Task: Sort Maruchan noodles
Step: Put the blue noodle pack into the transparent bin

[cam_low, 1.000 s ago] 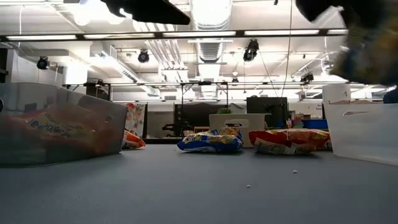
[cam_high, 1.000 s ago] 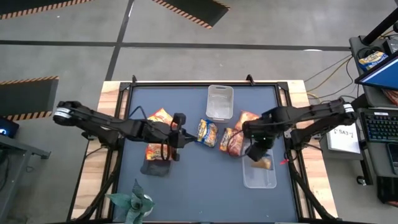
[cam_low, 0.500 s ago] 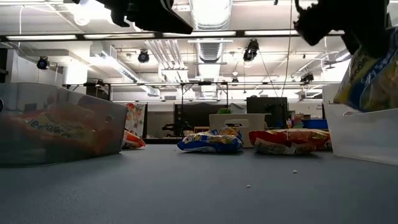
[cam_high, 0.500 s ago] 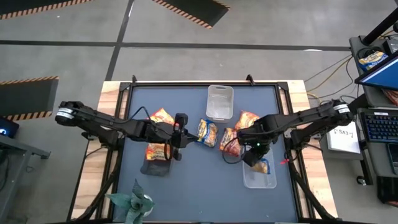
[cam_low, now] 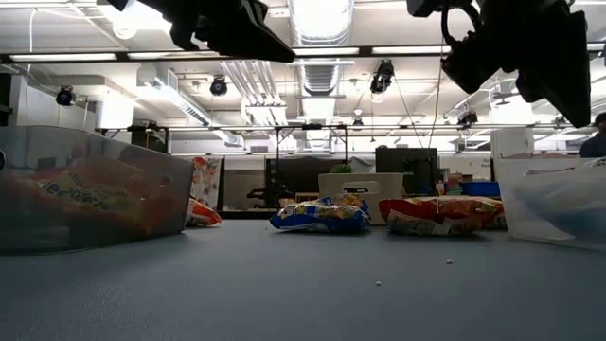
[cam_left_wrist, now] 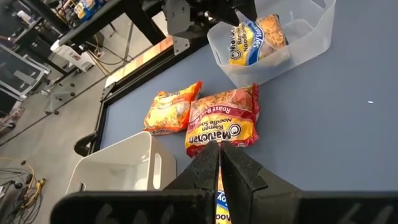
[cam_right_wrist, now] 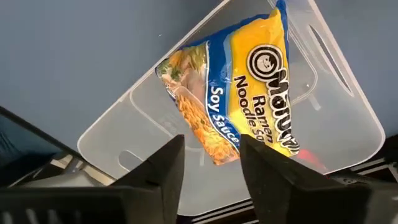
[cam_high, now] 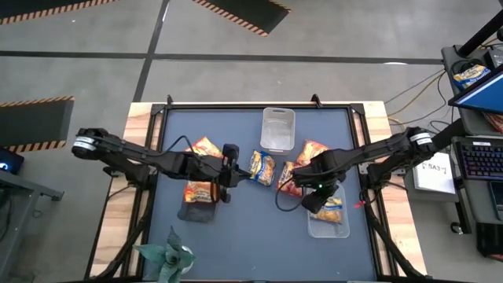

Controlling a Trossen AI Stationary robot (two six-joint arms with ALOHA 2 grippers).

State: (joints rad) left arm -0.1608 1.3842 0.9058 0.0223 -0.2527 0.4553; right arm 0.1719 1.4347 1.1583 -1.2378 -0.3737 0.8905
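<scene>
High view: the right gripper (cam_high: 313, 198) hangs over the clear tub (cam_high: 328, 228) at the table's right, where a blue-and-yellow noodle packet (cam_high: 332, 210) lies. The left gripper (cam_high: 228, 174) sits mid-table, just beside another blue packet (cam_high: 262, 167).

Right wrist view: its fingers (cam_right_wrist: 160, 171) stand apart, empty, above that packet in the tub.

Left wrist view: the fingers (cam_left_wrist: 239, 171) are nearly together, an orange-red packet (cam_left_wrist: 222, 121) ahead; whether they grip anything, I cannot tell.

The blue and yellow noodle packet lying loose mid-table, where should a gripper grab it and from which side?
Come straight down on the blue and yellow packet and pinch across its narrow width at the puffed middle. It lies flat on the table, so no edge is raised for a side approach, and the low view shows its centre humped. The left gripper is nearest.
</scene>
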